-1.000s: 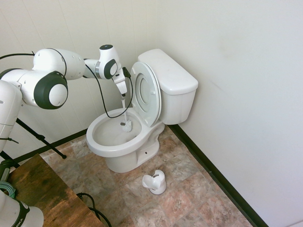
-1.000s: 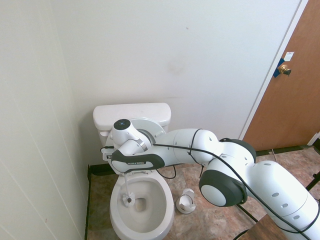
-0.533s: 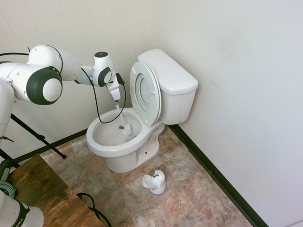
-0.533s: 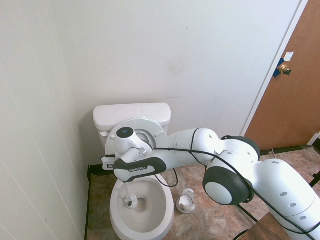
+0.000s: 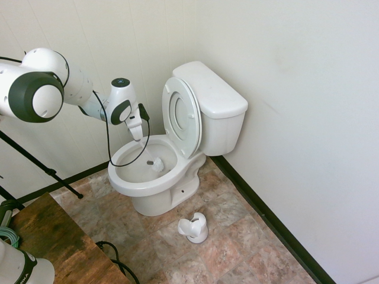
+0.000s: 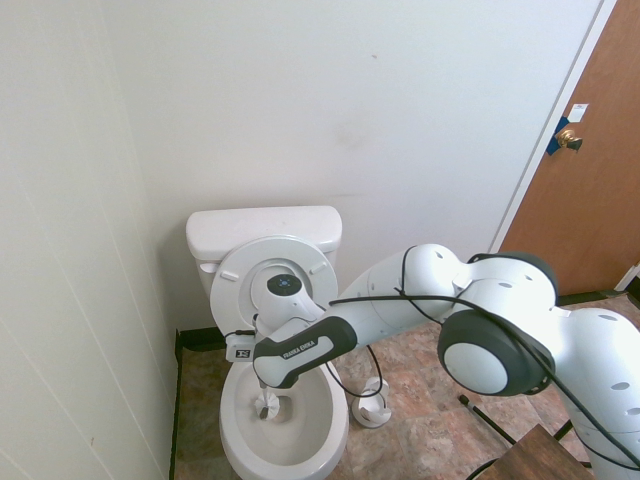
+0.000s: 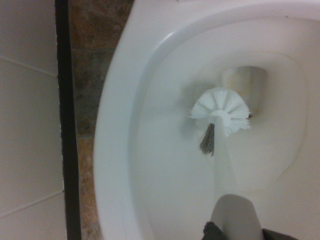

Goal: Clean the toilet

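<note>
Toilet (image 5: 155,198): on the floor (image 5: 228,251) in the room corner, tank (image 5: 208,89) by the wall (image 5: 296,106). Seat (image 5: 196,133) up, leaning back toward the tank. Drain (image 7: 257,82) visible at the bottom of the toilet's bowl.

Brush (image 7: 220,107) is inside the toilet's bowl, head down beside the drain, handle tilted up to the gripper. White bristles fanned out, one dark tuft sticking out at the side. Can't tell if the bristles touch the ceramic.

Gripper (image 5: 138,139) is over the toilet's bowl, angled down; fingers closed narrow on the brush handle. Arm (image 5: 77,89) reaches in from the side of the toilet where the holder stands.

Holder (image 5: 198,231): white, upright on the floor beside the toilet, near its base, open-fronted.

Wooden table (image 5: 59,242) further out from the toilet, past the bowl end. Brown door (image 6: 570,210) well apart from the toilet, brass knob (image 6: 569,140), blue tape (image 6: 553,144) behind it.
</note>
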Controlling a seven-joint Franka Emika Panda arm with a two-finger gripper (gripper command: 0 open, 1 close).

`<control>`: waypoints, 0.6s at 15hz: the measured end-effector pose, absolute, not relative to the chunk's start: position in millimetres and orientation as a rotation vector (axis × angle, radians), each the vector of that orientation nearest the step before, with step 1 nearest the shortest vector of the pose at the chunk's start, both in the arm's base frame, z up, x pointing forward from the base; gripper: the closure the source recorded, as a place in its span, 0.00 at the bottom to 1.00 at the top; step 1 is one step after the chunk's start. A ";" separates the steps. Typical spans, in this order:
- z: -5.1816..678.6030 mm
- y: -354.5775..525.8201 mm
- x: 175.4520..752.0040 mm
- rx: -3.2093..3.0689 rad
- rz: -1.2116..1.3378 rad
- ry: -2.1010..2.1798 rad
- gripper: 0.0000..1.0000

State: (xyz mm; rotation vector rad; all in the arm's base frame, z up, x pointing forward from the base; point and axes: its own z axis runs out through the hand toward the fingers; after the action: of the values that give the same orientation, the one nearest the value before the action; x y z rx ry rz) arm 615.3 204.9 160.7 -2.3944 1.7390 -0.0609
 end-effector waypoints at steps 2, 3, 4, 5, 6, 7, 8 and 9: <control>164.0 179.2 596.1 -2.365 -0.054 1.758 1.00; 165.4 165.8 584.5 -2.352 -0.052 1.768 1.00; 166.8 154.1 573.4 -2.340 -0.049 1.780 1.00; 167.7 143.7 564.0 -2.331 -0.042 1.791 1.00; 167.7 133.4 558.0 -2.319 -0.029 1.805 1.00; 166.9 120.3 556.7 -2.304 -0.019 1.820 1.00; 166.5 105.4 558.9 -2.285 -0.016 1.836 1.00; 166.8 89.4 562.5 -2.268 -0.019 1.854 1.00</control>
State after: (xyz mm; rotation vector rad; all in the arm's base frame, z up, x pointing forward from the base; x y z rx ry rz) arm 562.5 89.4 166.8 -2.2680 1.8539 -0.0185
